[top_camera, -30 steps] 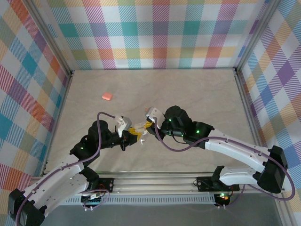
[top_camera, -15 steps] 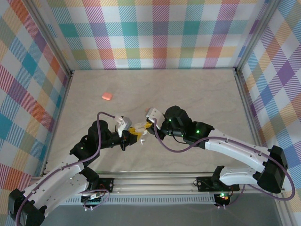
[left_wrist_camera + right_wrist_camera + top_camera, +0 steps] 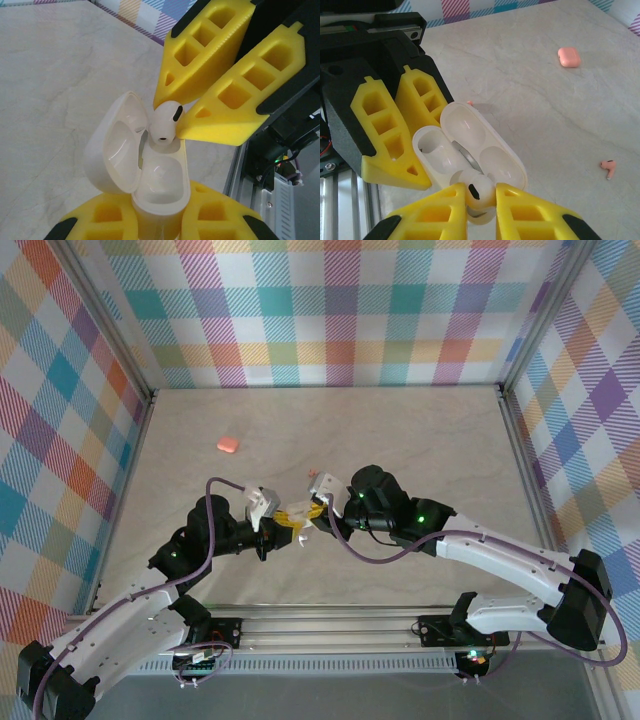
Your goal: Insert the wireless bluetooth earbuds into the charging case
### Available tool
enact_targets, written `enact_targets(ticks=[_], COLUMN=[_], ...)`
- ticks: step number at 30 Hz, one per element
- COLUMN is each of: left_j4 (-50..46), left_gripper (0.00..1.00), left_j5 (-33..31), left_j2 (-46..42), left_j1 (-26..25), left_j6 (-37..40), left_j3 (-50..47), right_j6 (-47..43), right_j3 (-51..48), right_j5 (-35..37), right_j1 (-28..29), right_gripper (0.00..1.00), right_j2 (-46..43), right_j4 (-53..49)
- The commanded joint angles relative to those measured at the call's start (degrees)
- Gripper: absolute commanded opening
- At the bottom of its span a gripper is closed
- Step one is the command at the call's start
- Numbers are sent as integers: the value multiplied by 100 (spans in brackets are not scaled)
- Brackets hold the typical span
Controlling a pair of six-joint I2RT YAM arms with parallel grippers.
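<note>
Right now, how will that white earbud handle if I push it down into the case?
The white earbud looks glossy and rounded, so it may slip out of the right gripper's narrow pinch. Being tiny, it is probably light and could bounce or roll if it misses the open charging case.

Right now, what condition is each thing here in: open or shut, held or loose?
white charging case: lid open, held by its base.
white earbud: standing in the case's mouth, head poking out.
left jaws: shut on the white charging case.
right jaws: flanking the white earbud; grip cannot be told.
pink case: lid shut, loose on the table.
pink earbud: lying loose on the table.
</note>
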Motion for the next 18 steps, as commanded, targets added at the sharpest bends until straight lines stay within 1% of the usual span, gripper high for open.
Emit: enact_targets(ticks=[1,10,18], left_j4=[356,372,321], left_gripper=[0,0,0], left_j5=[13,-20,-140], left_j2=[-5,-1,-84], left_j1=[25,23,22], left_j6=[-112,-121,-139], left_j3=[212,191,129], right_j6=[124,264,567], right_j3=[94,167,237], right_j5=[-510,-471,-348], right_j1=[58,59,55], right_gripper=[21,30,32], right_j2=[67,46,-36], right_j4=[-200,-125,-189])
